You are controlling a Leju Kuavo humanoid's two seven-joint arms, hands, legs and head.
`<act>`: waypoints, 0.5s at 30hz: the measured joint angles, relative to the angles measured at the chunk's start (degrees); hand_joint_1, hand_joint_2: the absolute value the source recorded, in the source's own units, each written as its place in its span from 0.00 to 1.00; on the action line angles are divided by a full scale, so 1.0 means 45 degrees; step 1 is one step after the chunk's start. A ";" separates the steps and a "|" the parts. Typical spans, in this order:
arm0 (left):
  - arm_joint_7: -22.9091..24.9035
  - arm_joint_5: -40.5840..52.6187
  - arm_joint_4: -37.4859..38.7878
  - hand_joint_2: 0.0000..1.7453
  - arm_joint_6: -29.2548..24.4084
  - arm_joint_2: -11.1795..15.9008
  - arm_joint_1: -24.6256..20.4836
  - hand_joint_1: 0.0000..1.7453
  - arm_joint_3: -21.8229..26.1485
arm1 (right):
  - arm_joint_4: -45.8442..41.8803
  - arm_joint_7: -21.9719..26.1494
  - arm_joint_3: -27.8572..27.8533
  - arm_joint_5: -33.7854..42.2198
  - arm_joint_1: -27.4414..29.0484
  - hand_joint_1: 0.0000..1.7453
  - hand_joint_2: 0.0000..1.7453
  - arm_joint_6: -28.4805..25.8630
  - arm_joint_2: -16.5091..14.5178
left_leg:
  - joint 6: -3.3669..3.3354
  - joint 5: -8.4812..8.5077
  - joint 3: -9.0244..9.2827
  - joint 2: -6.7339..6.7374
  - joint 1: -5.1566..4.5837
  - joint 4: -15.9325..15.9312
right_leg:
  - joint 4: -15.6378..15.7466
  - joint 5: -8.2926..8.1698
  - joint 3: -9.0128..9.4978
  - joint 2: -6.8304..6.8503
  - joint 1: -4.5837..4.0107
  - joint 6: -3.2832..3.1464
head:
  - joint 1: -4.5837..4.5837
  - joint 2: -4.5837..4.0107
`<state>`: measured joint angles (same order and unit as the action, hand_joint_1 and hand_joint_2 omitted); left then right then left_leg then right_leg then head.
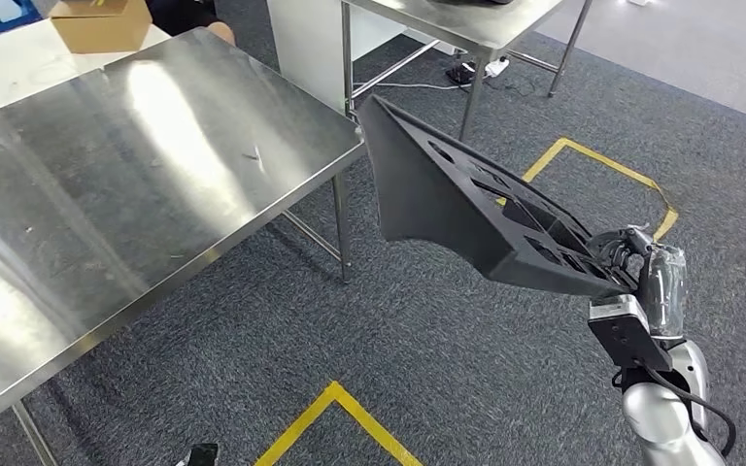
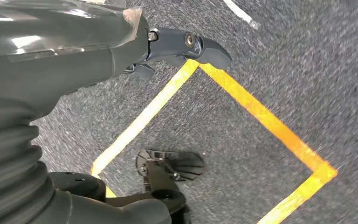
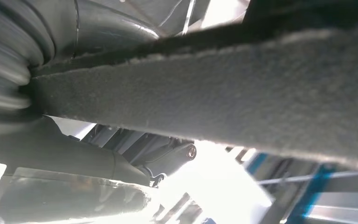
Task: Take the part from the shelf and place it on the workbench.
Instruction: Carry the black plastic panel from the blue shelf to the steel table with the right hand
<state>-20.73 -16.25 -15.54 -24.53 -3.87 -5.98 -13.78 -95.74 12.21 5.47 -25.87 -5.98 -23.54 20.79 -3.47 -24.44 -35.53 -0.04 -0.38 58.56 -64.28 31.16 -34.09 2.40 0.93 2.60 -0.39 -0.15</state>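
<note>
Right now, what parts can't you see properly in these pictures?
- Right hand, head view: the black part it holds covers most of its fingers.
- Black part, right wrist view: so close it is a blurred band; shape unreadable.
- Workbench, head view: left end cut off by the picture's edge.
- Left hand, left wrist view: some fingers hidden behind its own cover.
- Cardboard box, head view: top cut off.

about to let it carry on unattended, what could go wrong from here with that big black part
The right hand grips the large black part by one end only, so most of it hangs out unsupported and may twist or slip. Its far corner sits close to the steel workbench corner and could knock the edge. The left hand hangs toward the floor, offering no support.
</note>
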 joint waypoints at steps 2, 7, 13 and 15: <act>0.0002 -0.0047 0.0000 1.00 0.0035 -0.0005 -0.0015 0.00 -0.0011 | 0.0030 0.0022 -0.0002 0.0040 0.0009 1.00 1.00 0.0109 0.0034 | -0.0043 0.0026 -0.0021 -0.0331 0.0010 0.0001 | -0.1620 0.0609 -0.0808 -0.0419 -0.0001 -0.0056 | 0.0042 0.0000; 0.0002 -0.0120 0.0000 1.00 0.0106 -0.0008 0.0057 0.00 -0.0017 | 0.0151 0.0040 0.0045 0.0062 -0.0115 1.00 1.00 0.0214 0.0028 | 0.0046 0.0048 -0.0063 -0.1285 0.0054 0.0082 | -0.0165 -0.0361 -0.0300 -0.1023 0.0164 0.0414 | 0.0061 0.0000; 0.0002 -0.0120 0.0004 1.00 0.0104 0.0046 0.0134 0.00 -0.0040 | 0.0242 0.0045 0.0084 0.0089 -0.0238 1.00 1.00 0.0219 -0.0031 | 0.0524 0.0100 -0.0429 -0.1685 0.0062 0.0242 | 0.1114 -0.0818 0.0295 -0.1109 0.0263 0.0084 | -0.0023 0.0000; 0.0002 -0.0118 0.0002 1.00 0.0101 0.0073 0.0123 0.00 -0.0076 | 0.0245 0.0049 0.0094 0.0094 -0.0261 1.00 1.00 0.0219 -0.0052 | 0.0651 -0.0405 -0.0894 -0.0762 0.0045 0.1121 | 0.1143 -0.0814 0.0347 -0.0765 0.0267 -0.0079 | -0.0121 0.0000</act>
<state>-20.72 -16.77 -15.53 -24.08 -3.55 -5.43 -14.13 -94.64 12.43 5.89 -25.45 -7.15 -22.56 20.55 -0.54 -26.26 -39.56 -3.47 -0.17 63.60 -59.14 27.50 -32.52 -1.04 2.13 2.24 -0.93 -0.15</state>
